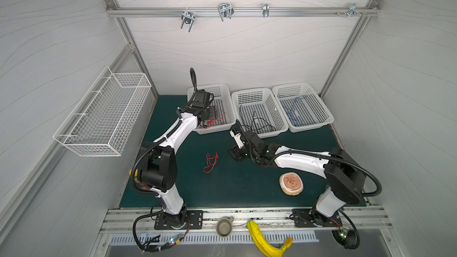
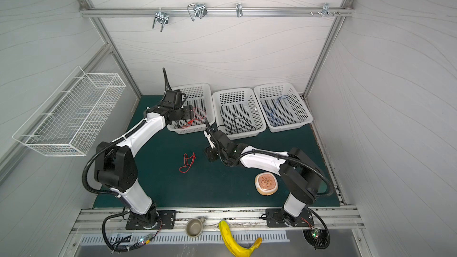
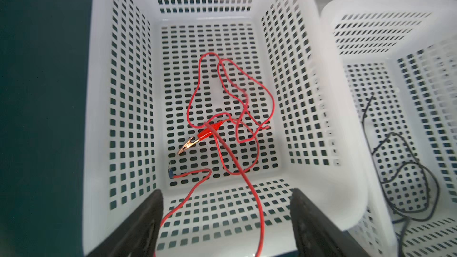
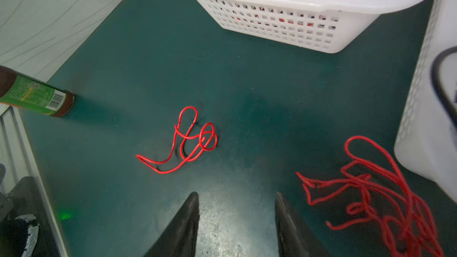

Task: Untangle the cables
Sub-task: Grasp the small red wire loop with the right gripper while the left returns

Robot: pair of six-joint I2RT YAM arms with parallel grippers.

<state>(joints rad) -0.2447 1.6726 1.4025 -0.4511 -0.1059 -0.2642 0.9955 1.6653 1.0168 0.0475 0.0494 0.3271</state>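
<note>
- The left claw (image 3: 226,194) hung over the left basket (image 3: 95,119), its fingers (image 3: 148,218) wide apart and gripping nothing.
- Two strands of the clipped red cable (image 3: 207,131) ran up the basket's near wall and passed through the gap between those fingers, touching neither. The rest of that cable lay looped on the basket floor, its metal clip pointing towards a side wall.
- In both top views this basket sat just left of centre, at the back of the green bench (image 1: 247,189).
- The right claw (image 4: 236,195) hovered low over bare bench near the middle of the top views, fingers apart with nothing between them.
- A red bundle (image 4: 385,194), thickly knotted, lay on the bench just beside the right claw, close to the wall of the middle basket (image 1: 252,90).
- The loose red cable (image 1: 210,163) lay in small loops on the bench, ahead of the right claw and left of it in both top views, well apart from the baskets.
- A black cable (image 1: 259,122) lay inside the middle basket, and a blue cable (image 1: 293,112) inside the right basket (image 1: 291,85).
- The right wrist view showed a brown bottle (image 4: 37,95) with a green label standing upright at the bench's edge.
- Lower right of centre sat a round tan object (image 1: 291,183). Beyond the front rail, at the bottom of the frame, were a cup (image 1: 223,227) and a banana (image 1: 262,241).
</note>
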